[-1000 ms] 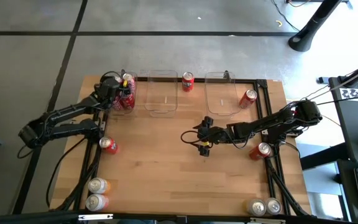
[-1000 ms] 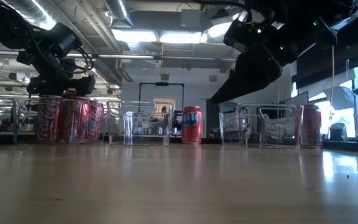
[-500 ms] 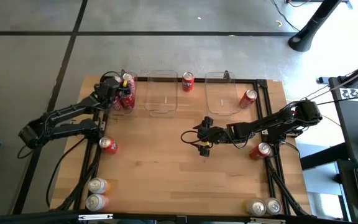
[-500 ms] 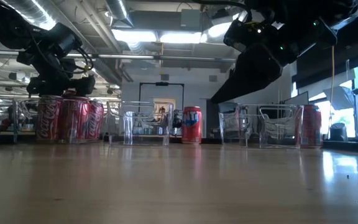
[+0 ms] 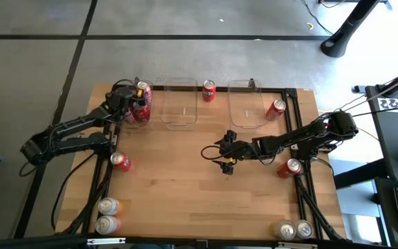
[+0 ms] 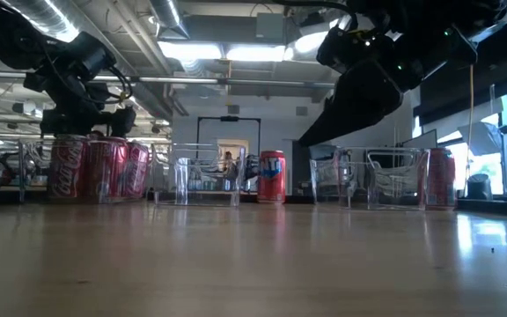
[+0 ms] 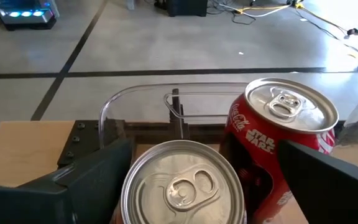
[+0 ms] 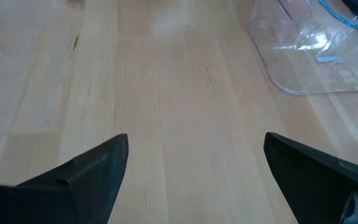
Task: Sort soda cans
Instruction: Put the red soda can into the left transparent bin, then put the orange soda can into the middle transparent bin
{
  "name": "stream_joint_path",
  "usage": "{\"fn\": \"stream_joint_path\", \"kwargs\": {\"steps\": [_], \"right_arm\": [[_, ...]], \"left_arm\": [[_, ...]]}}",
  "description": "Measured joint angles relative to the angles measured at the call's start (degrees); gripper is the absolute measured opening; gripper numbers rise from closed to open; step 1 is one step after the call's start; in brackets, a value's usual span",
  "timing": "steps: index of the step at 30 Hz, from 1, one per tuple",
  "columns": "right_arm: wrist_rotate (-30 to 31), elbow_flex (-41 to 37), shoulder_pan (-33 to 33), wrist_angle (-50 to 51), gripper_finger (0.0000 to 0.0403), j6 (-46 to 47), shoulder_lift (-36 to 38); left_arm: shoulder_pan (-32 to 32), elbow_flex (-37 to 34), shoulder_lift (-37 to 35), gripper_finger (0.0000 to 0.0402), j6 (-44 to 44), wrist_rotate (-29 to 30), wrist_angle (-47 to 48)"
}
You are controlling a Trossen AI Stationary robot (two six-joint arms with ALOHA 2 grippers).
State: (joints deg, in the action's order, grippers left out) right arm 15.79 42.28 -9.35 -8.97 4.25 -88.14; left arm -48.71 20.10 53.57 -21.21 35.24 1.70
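Observation:
My left gripper (image 5: 131,104) is open over the left clear bin (image 5: 147,119) at the table's far left. That bin holds several upright red cans. In the left wrist view its fingers (image 7: 205,149) stand on either side of a silver-topped can (image 7: 182,186), next to a red can with dark markings (image 7: 278,124). My right gripper (image 5: 211,155) hovers open above bare wood at mid-table (image 8: 194,180). Loose cans stand about the table: red ones (image 5: 209,90) (image 5: 276,108) (image 5: 290,167) (image 5: 121,162) and silver-topped pairs (image 5: 108,206) (image 5: 294,229). My left gripper comes at the silver-topped can's upper rim (image 7: 129,186) from above and from the near side. One finger (image 7: 98,177) lies close against the rim, and I cannot tell whether it touches. The other finger (image 7: 328,177) stands apart from the can.
The middle bin (image 5: 180,104) and the right bin (image 5: 246,104) stand along the far edge. A dark frame (image 5: 302,200) runs along the table's sides. Bare wood lies across the table's middle and near part.

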Motion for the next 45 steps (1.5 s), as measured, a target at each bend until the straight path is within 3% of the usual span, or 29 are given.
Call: {"fn": "stream_joint_path", "kwargs": {"steps": [8, 21, 23, 28, 31, 37, 45], "right_arm": [[0.0, 0.0, 0.0, 0.0, 0.0374, 0.01, 0.0], [0.0, 0.0, 0.0, 0.0, 0.0374, 0.64, 0.0], [0.0, 0.0, 0.0, 0.0, 0.0374, 1.06, 0.0], [-0.42, 0.0, 0.0, -0.17, 0.0374, 3.41, 0.0], [-0.16, 0.23, 0.0, 0.14, 0.0374, 4.17, 0.0], [1.4, 3.63, 0.06, 2.71, 0.0374, 4.19, 0.21], [10.69, 19.46, 5.51, 23.91, 0.0374, 3.52, 0.33]], "left_arm": [[0.07, 1.02, -5.17, 0.0389, 3.9, -1.66, 3.16], [0.7, 2.73, -15.45, 0.0388, 8.4, -11.54, 3.08], [1.58, 2.73, -16.86, 0.0388, 11.44, -16.98, 1.89], [5.49, 2.82, -17.8, 0.0388, 15.73, -40.32, -6.94], [8.34, 2.84, -17.84, 0.0388, 15.66, -47.19, -9.83], [13.23, 2.83, -17.75, 0.0388, 15.55, -47.52, -10.26], [18.29, 2.71, -17.15, 0.0388, 17.42, -47.52, -11.54]]}}
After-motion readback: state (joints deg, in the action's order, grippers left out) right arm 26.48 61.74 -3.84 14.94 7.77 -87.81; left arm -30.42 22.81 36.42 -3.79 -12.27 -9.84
